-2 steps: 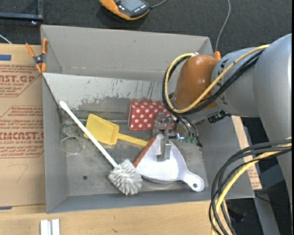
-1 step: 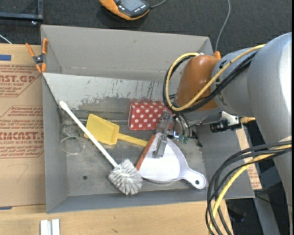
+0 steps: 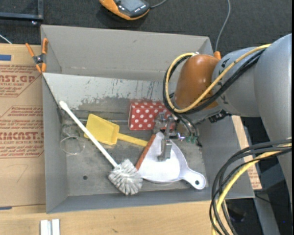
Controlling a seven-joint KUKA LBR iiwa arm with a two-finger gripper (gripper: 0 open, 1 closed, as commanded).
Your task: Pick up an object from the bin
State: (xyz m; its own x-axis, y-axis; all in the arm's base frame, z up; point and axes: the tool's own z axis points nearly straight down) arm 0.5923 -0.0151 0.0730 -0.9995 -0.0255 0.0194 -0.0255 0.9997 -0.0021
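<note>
Gripper (image 3: 163, 148) hangs low in the bin's right half, right over the upper edge of a white funnel (image 3: 159, 171). Open or closed: cannot tell, the arm's bulk and shadow hide it. Nothing visibly gripped. Whether it touches the funnel is also unclear.

White funnel lies on the bin floor toward the front right, its tab with the hanging hole pointing at the front right corner. A reddish-brown stick (image 3: 146, 152) lies slanted along the funnel's left edge, touching or partly under it. Red box with white polka dots (image 3: 145, 115) sits just behind the gripper, near the back wall. Yellow plastic scoop (image 3: 103, 129) lies in the middle, its handle pointing toward the stick. White brush (image 3: 124, 176) sits with its bristle head at the front, just left of the funnel, and its long thin handle runs diagonally up to the back left, crossing over the scoop's edge. Clear cup (image 3: 71, 144) lies on the left, beside the brush handle.

Bin (image 3: 122, 50) is grey metal, with a sloped floor that is scuffed and scratched, worst near the back. It stands on a light wood table (image 3: 137, 219). Dark floor (image 3: 264, 9) lies beyond, and on it sits an orange and black handheld device (image 3: 124, 4) with a cable. Orange wrist cover (image 3: 198, 80) and looped yellow-black cables come in from the right.
</note>
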